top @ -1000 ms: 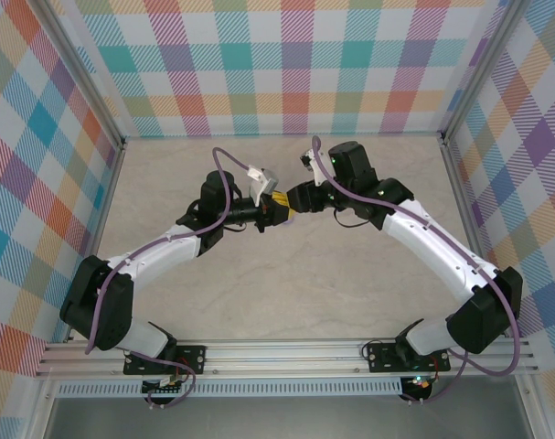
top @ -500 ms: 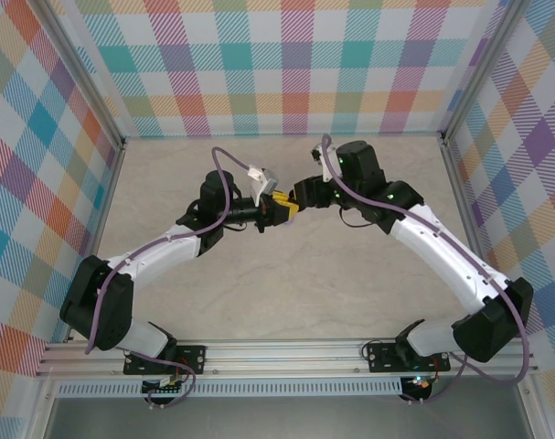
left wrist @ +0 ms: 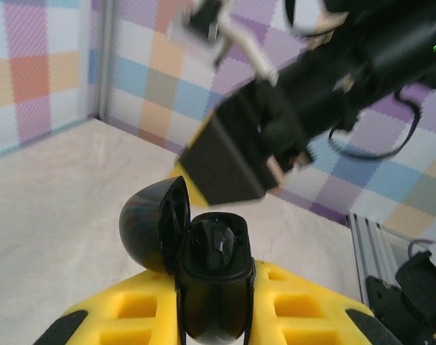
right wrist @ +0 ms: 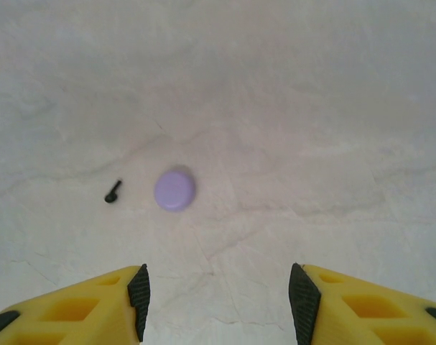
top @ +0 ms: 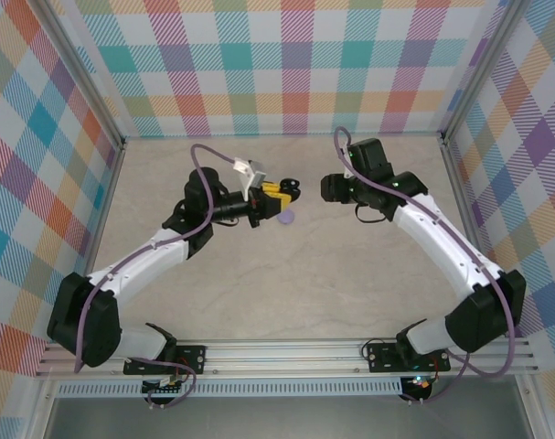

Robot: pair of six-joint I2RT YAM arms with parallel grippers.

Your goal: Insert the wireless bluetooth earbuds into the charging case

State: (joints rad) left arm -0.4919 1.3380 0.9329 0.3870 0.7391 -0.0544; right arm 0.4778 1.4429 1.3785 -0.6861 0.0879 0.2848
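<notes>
**A:** Top external, placement?
**B:** Fixed, high and behind both arm bases. It faces down and forward over the table [top: 350,283], far enough to take in the whole workspace.
**A:** Left wrist?
**B:** It sights along its own yellow fingers [left wrist: 297,305], roughly level, toward the right arm [left wrist: 361,65] and plaid wall [left wrist: 59,57]. Very near: the black case [left wrist: 214,280] looms large.
**A:** Right wrist?
**B:** It looks steeply down at the tabletop, with its fingertips [right wrist: 139,295] at the bottom edge.
**A:** Overlap?
**B:** The lilac case [right wrist: 175,190] shows in the right wrist and top views. The right arm shows in the left wrist and top views.
</notes>
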